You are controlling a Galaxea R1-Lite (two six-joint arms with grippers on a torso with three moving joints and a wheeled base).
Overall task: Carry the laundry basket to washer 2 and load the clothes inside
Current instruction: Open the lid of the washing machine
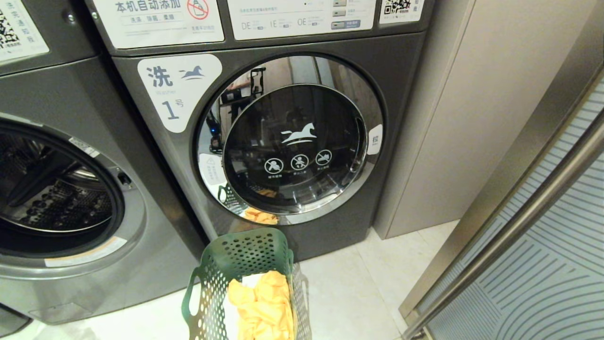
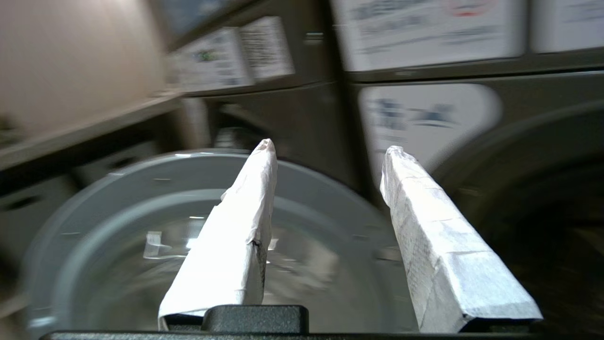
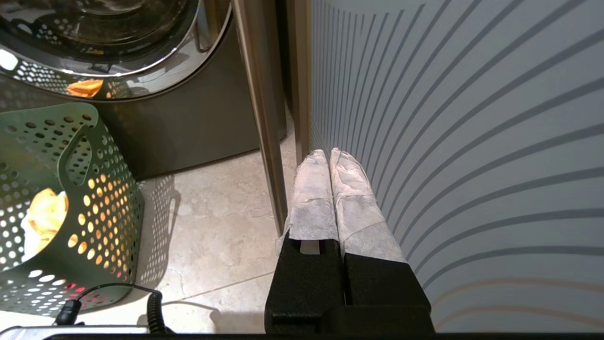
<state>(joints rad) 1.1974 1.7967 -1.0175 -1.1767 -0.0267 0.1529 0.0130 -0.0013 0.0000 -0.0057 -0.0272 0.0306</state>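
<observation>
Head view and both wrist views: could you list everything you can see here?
washer 1: one, dark grey, centre, door shut
left washer: one, grey, beside it, door open
basket: one, green, on the floor before washer 1
clothes: a few, yellow and white, in the basket
cabinet: one, beige, right of washer 1
striped panel: one, blue-grey, far right
cable: one, black, coiled, near the basket
left gripper: white-padded jaws apart, empty, facing the washers
right gripper: white-padded jaws shut, by the striped panel
</observation>
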